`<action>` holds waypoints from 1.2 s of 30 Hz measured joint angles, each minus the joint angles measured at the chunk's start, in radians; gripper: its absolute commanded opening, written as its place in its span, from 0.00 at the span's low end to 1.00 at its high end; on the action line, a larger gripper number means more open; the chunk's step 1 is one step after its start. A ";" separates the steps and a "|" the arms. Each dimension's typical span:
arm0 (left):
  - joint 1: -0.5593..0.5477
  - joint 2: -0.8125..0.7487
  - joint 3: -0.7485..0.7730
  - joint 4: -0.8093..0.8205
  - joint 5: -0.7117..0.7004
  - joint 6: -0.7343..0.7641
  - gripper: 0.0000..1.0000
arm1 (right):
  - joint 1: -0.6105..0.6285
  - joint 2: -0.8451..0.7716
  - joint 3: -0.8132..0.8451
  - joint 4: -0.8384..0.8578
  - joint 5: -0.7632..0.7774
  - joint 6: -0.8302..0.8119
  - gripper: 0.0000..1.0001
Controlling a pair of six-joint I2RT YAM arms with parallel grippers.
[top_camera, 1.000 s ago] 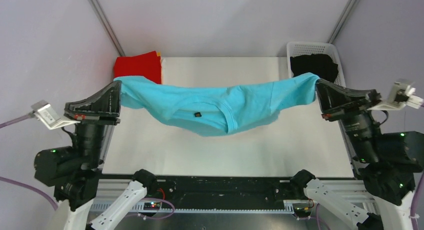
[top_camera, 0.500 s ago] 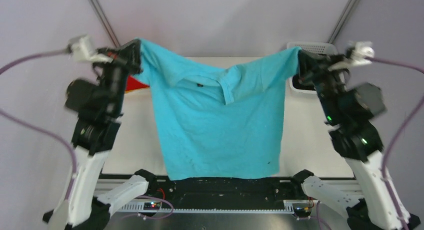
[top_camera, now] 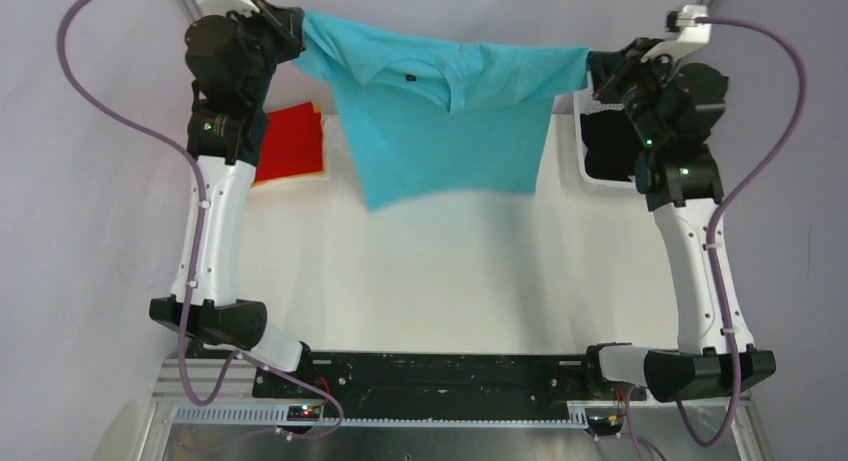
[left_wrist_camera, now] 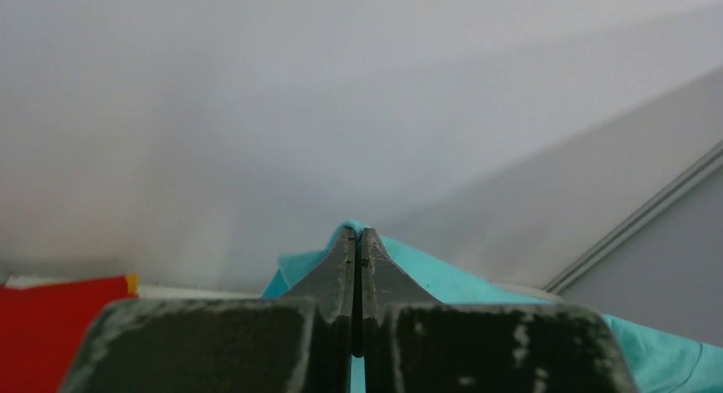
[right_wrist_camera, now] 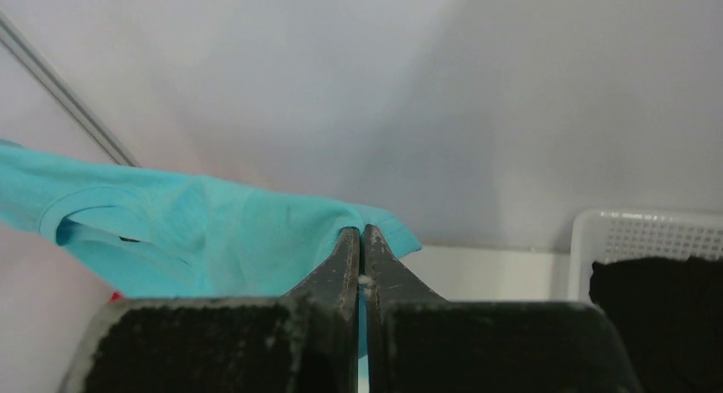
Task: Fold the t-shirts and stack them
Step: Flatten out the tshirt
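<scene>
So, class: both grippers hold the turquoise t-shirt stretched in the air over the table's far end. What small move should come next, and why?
Probably lower both arms together, drawing them toward the bases, to lay it flat. The left gripper and right gripper are shut on the shoulders of the turquoise t-shirt; its hem hangs free above the table, spread and unfolded.

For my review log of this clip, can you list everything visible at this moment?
turquoise t-shirt: one, turquoise-blue, hanging in the air over the far side of the table, stretched between both end effectors
red t-shirt: one, red, folded, far left of table
orange fabric: one sliver, orange, at the red t-shirt's edge
black garment: one, black, inside basket
basket: one, white lattice, far right
table: one, white
left end effector: black, shut on turquoise t-shirt
right end effector: black, shut on turquoise t-shirt
</scene>
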 measured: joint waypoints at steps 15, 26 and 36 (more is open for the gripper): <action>0.003 -0.345 -0.731 0.090 0.123 0.083 0.00 | -0.081 -0.135 -0.382 -0.170 -0.163 0.086 0.00; 0.003 -0.308 -1.212 0.051 0.082 0.008 0.00 | -0.081 -0.178 -0.654 -0.477 -0.041 0.104 0.01; 0.003 -0.359 -1.314 0.057 -0.005 -0.069 0.30 | -0.079 -0.193 -0.764 -0.551 0.092 0.148 0.22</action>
